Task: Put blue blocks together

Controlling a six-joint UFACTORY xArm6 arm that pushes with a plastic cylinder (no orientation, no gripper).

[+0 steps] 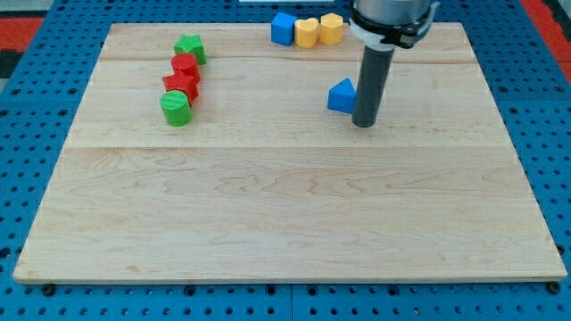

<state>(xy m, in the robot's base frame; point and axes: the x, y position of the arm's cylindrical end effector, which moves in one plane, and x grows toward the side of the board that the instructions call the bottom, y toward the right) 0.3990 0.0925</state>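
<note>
Upright rod, my tip [363,124] down

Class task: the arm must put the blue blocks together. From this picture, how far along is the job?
Done: nothing yet; the blue triangle sits mid-board, apart from the blue cube at the view's top edge beside two yellow blocks. In hand: my tip is right beside the triangle, on its right side. Left: the triangle must travel up and left to the cube.

Right corner of the blue triangular block [340,95] behind my tip [363,124].
</note>
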